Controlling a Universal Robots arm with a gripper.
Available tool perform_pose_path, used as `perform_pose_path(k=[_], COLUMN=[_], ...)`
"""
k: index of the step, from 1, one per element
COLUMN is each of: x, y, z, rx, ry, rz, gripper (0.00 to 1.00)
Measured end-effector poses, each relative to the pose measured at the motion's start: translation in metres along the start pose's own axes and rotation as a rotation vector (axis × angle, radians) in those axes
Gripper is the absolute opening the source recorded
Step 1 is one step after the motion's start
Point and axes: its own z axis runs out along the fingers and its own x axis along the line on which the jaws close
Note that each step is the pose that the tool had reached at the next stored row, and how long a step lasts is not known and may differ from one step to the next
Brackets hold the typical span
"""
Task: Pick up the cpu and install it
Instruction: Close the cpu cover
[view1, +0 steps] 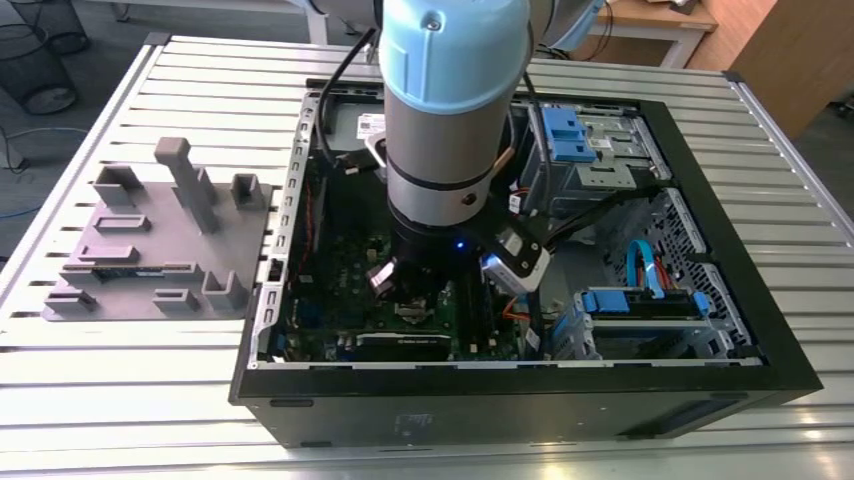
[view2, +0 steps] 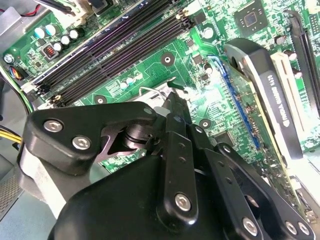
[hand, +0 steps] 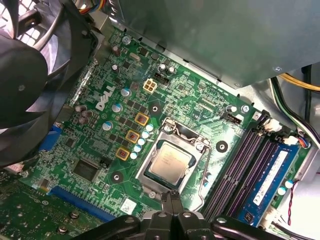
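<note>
Silver slatted aluminium-profile table (view1: 200, 60) is carrying two things: an open black tower computer case (view1: 534, 405) lying on its side, and a flat grey plastic fixture plate with upright blocks (view1: 160, 240) sitting just beside it on the exterior view's left.

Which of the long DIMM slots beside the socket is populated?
The outermost slot, farthest from the metal-framed socket: it holds the long blue memory stick. The dark purple slots between it and the socket sit empty.
</note>
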Motion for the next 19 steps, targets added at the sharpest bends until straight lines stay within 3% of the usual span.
perform_pose_path(k=[19], x=[-0.0023], y=[0.0039], z=[-0.0046], rx=[0.0028], ry=[-0.005], rz=[0.0], gripper=[0.11])
